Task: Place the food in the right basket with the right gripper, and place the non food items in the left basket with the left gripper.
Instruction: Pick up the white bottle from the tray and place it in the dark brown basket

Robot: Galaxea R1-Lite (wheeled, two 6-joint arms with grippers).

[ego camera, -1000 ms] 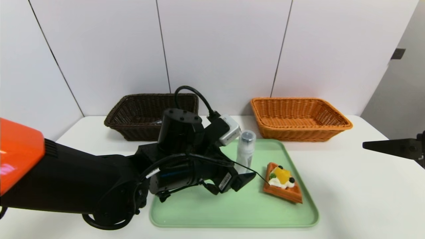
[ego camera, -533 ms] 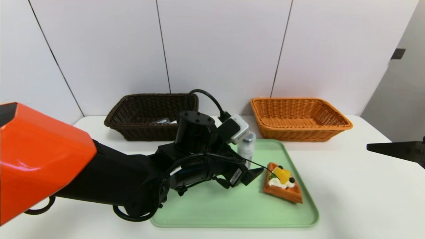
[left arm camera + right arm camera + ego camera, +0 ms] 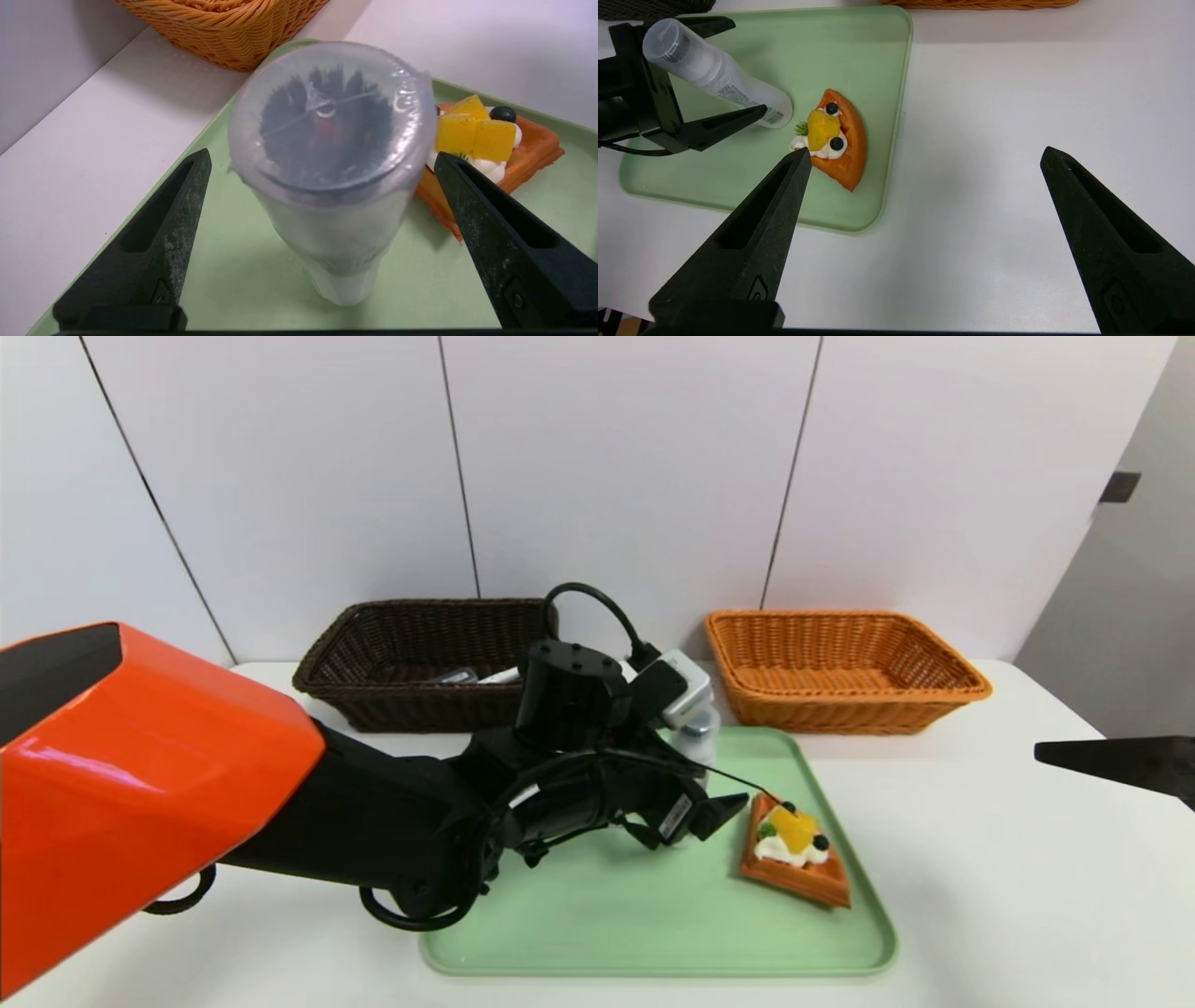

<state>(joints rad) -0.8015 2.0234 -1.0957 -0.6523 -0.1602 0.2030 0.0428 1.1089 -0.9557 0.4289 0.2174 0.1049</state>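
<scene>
Over the tray (image 3: 653, 943), the left gripper (image 3: 324, 156) has advanced rightward, wide open around the bottle (image 3: 345, 224) (a grasp seems next). The right gripper (image 3: 924, 156), also open, waits beside the tray; the waffle (image 3: 852, 140) lies on it.

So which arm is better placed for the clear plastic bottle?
Left, I judge: its open gripper has the bottle between its fingers, while the right gripper hovers off the tray's right side.

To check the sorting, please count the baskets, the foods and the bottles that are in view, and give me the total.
Baskets: 2, one dark brown and one orange
Foods: 1, the waffle on the tray
Bottles: 1, between the left gripper's open fingers
Total: 4
</scene>
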